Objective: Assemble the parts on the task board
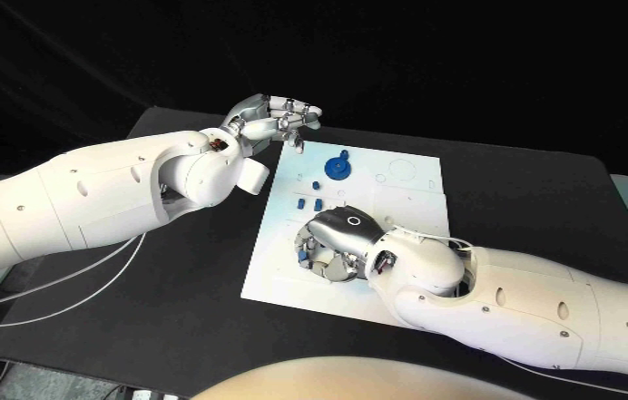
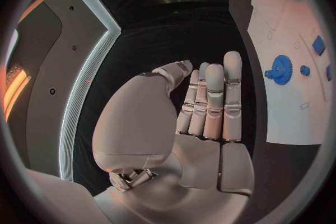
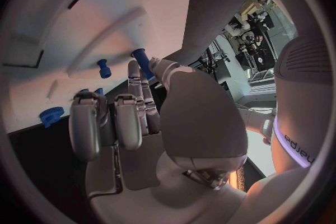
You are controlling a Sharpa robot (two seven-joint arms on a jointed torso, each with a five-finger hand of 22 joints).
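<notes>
The white task board (image 1: 399, 228) lies in the middle of the black bench (image 1: 157, 327). The right hand (image 1: 343, 237) rests over the board's near left part, its fingers (image 3: 133, 106) pinching a small blue peg (image 3: 142, 61) at the tips, with another blue peg (image 3: 104, 68) standing in the board just beside it. A blue gear (image 1: 339, 166) sits on the board's far part, and small blue pieces (image 1: 309, 202) lie between it and the right hand. The left hand (image 1: 278, 121) hovers at the board's far left corner, fingers (image 2: 213, 101) straight and side by side, holding nothing.
</notes>
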